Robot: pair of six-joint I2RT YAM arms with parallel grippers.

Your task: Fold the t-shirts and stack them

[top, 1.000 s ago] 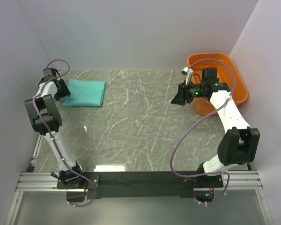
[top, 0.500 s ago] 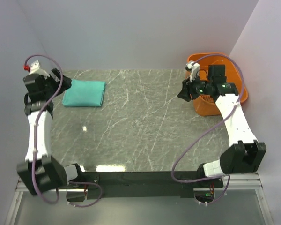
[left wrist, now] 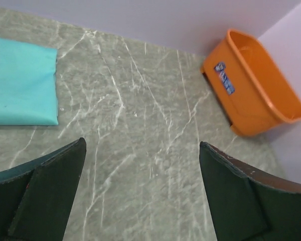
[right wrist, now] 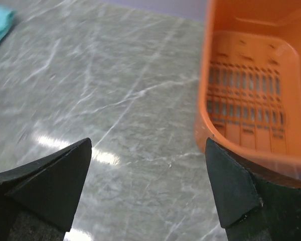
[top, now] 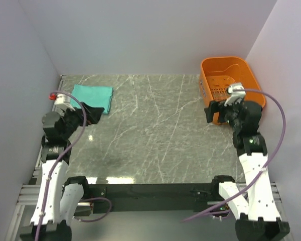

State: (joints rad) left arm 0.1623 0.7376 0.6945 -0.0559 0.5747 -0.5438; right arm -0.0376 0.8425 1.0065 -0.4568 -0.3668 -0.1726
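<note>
Black rail [top: 150, 192] along the near edge, both arm bases bolted to it, one left and one right. Beyond it, grey-green stone-patterned table [top: 150, 130], veined in white, with a patch of glare close to the rail.

Over the table's left side, left gripper [left wrist: 143, 145]: raised off the surface, dark fingers spread wide, only bare tabletop showing in the gap, pinching nothing. Over the right side, right gripper [right wrist: 148, 143]: likewise lifted clear of the table, fingers parted just as far, holding nothing. From above, set just beside the near left corner of the orange basket [left wrist: 248, 108]; touching it or not, cannot tell.

Further back on the left, t-shirt [top: 94, 94]: turquoise, plain, folded into a flat, neat rectangle, lying on the table near the far left corner. Ahead of the left gripper and slightly to its left, apart from it in the wrist view, though its near edge partly covered by that gripper in the overhead view. Visible also as a sliver of turquoise at the top left of the right wrist view.

Far right corner: the basket, plastic, slotted floor, small blue sticker on the outer wall facing the table's middle, well apart from the t-shirt.

Behind and at both sides, pale lilac walls [top: 140, 35].
</note>
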